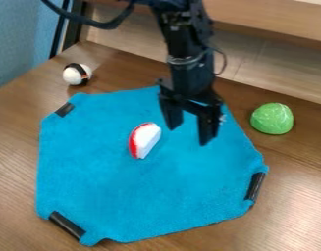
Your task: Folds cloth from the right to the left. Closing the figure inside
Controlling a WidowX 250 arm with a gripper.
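Observation:
The black gripper (190, 128) hangs over the upper middle of the blue cloth (182, 191), its two fingers spread apart with nothing between them. Spread out on the wooden table, the cloth has black pieces at several of its corners. A small red and white figure (146, 140) lies on the cloth a little left of the gripper, apart from it. The right part of the cloth is flat, with a black piece (255, 186) at its lower right corner.
Behind the cloth's upper left corner sits a white and black ball (77, 74). A green round object (272, 118) stands on the table (300, 166) to the right of the cloth. A wooden ledge runs along the back.

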